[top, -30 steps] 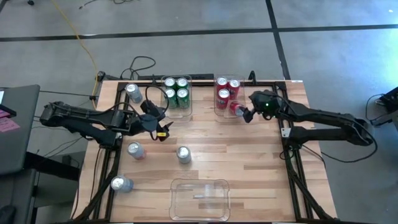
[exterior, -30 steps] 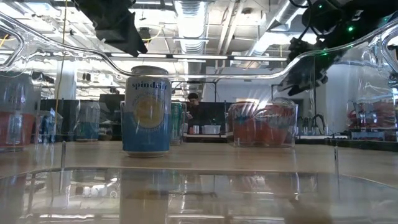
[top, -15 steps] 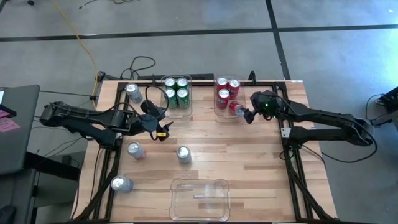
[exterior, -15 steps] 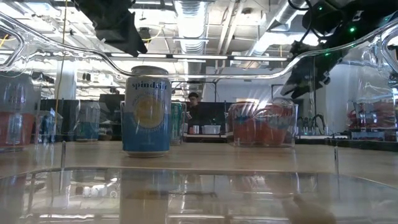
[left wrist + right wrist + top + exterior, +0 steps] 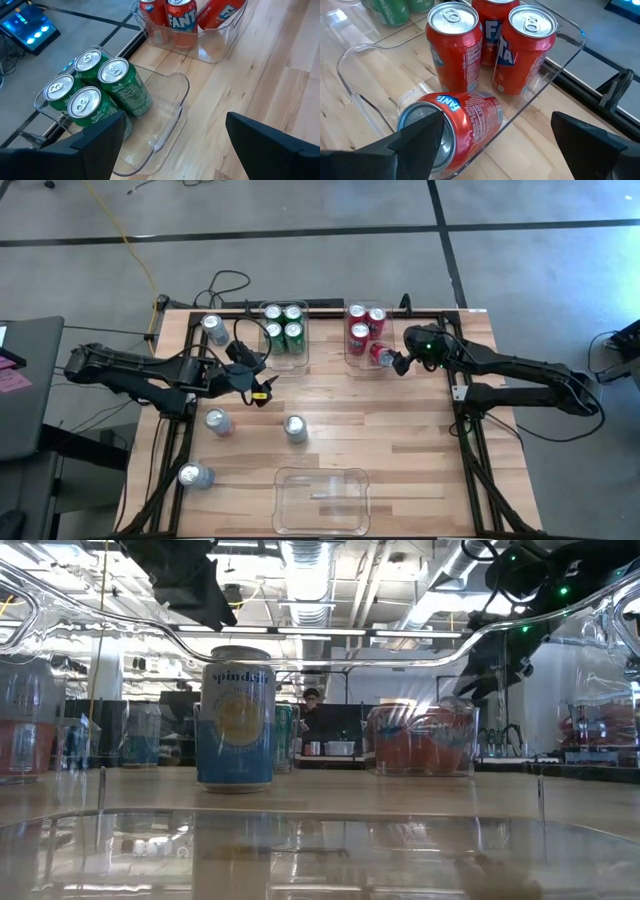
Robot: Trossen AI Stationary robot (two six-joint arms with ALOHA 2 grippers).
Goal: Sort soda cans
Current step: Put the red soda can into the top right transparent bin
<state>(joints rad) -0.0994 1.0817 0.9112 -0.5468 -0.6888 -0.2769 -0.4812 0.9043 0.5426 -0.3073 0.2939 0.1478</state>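
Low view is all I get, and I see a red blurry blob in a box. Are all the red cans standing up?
Observer: Not all. Three red cans stand upright in the clear bin, and the fourth red can lies on its side in it.
Operator: Is a claw grabbing the tipped one?
Observer: No. The right gripper is at that can with its fingers open.
Operator: What about the green ones?
Observer: All four green cans stand upright in their own bin, near the waiting left gripper.
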